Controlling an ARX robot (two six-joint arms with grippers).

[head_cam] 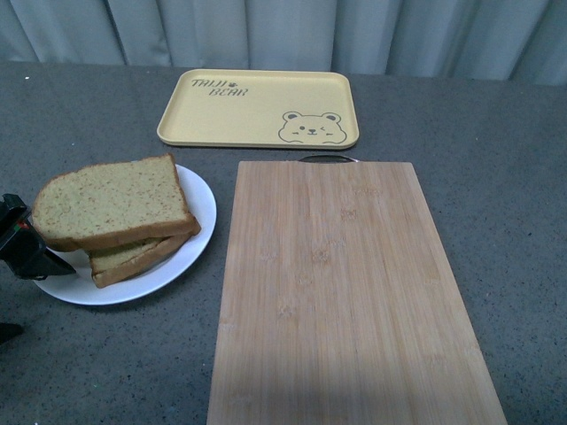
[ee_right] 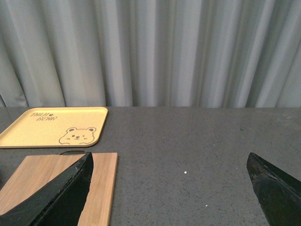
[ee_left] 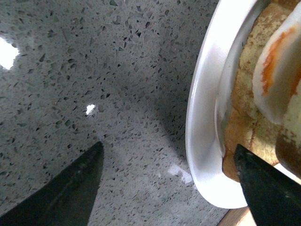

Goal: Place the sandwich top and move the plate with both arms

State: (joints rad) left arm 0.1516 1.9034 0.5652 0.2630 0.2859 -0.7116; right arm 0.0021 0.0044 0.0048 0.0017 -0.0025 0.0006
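Once judged capped by the thick, speckled tan sandwich top (head_cam: 111, 202), move the round white plate (head_cam: 133, 290) at the left edge of the worktop (head_cam: 514, 177): shut the wide-open, empty left gripper (ee_left: 168, 146) straddling its rim, then bring in the gaping, empty right gripper (ee_right: 169, 154).

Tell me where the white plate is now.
In the front view, the plate sits on the left of the grey counter, close beside the cutting board, nearer the camera than the yellow tray.
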